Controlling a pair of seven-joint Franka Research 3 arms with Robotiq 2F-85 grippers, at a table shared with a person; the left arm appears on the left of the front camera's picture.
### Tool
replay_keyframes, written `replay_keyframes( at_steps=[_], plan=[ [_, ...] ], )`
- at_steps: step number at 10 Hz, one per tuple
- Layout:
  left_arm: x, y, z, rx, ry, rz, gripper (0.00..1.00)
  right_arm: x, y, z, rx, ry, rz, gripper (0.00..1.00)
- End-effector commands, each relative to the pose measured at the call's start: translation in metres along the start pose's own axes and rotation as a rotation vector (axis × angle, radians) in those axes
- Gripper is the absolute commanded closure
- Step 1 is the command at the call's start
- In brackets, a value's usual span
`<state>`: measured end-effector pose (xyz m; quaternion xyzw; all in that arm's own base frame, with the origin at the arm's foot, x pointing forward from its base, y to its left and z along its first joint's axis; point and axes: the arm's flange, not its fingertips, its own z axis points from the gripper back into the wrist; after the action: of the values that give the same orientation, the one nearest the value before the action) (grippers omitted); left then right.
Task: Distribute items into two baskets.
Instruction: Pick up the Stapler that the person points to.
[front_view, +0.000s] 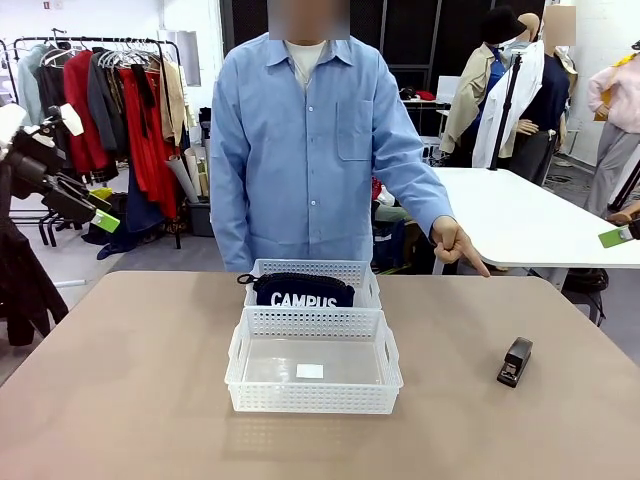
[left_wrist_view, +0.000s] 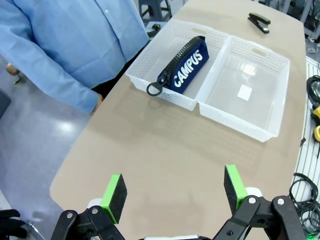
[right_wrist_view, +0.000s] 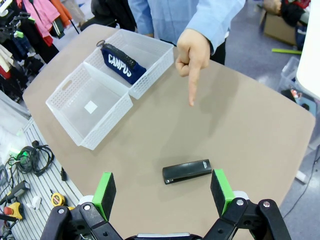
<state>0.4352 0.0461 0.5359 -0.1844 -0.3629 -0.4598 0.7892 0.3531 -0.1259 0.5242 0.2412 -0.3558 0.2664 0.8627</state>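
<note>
The bench (front_view: 120, 400) is a matt tan top with rounded corners. Beyond it on the left, a clothes rack (front_view: 100, 100) hung with red, grey and beige garments stands against a white wall (front_view: 80, 18). Dark panels (front_view: 400, 30) close the back of the room. A white table (front_view: 520, 215) stands to the right. The floor (left_wrist_view: 30, 130) is smooth grey-blue and throws back a soft glare of overhead light. Along the bench's near edge, black cables (left_wrist_view: 302, 182) and a yellow tape measure (right_wrist_view: 56, 199) lie on a ribbed grey strip (right_wrist_view: 47, 165).
</note>
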Motion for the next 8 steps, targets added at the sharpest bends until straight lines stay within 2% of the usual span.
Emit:
replay_keyframes(
  at_steps=[1, 8],
  plan=[
    [-0.0002, -0.0009, 0.0010, 0.001, 0.001, 0.008, 0.00, 0.0014, -0.0023, 0.0003, 0.017, -0.033, 0.019, 0.00],
    [-0.0002, -0.0009, 0.0010, 0.001, 0.001, 0.008, 0.00, 0.0014, -0.0023, 0.0003, 0.017, -0.033, 0.019, 0.00]
  ],
)
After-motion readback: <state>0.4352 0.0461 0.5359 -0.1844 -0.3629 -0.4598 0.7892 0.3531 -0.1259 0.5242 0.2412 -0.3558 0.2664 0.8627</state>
